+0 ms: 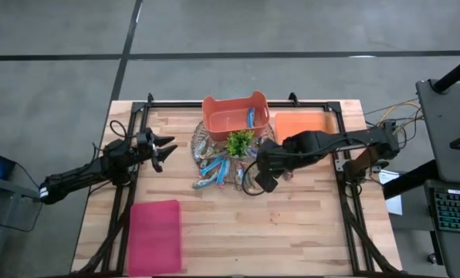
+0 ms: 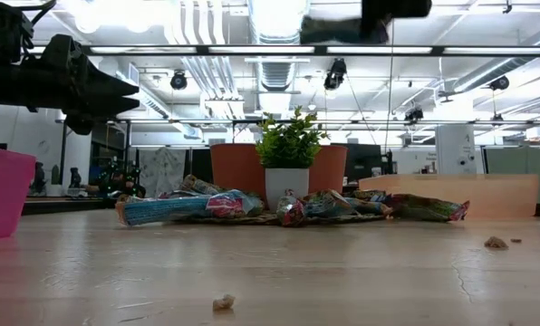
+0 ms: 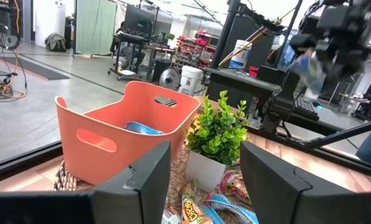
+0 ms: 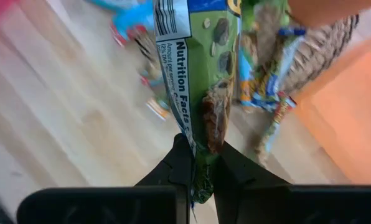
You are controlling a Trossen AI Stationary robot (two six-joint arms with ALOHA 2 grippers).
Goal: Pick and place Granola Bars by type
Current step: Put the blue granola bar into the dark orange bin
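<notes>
The right claw [image 4: 202, 163] is pinched tight on the end of a green-wrapped granola bar [image 4: 198, 68], which hangs from its tips clear of the counter [image 1: 276, 224], lifted out of the pile so it can go to its own kind. The rest of the granola bars [image 1: 214, 166] lie heaped on a woven mat around a small potted plant [image 1: 239, 143], with one blue bar [image 3: 142, 128] already lying in the orange bin [image 1: 234, 114] behind them. An orange tray [image 1: 303, 123] sits just beside that bin, and a pink bin [image 1: 154, 235] stands well apart at the near left. The right arm reaches in from the right, raised high over the pile's edge. The left claw [image 3: 204, 180] hovers beside the pile, spread and empty, pointed at the plant, apparently waiting.
</notes>
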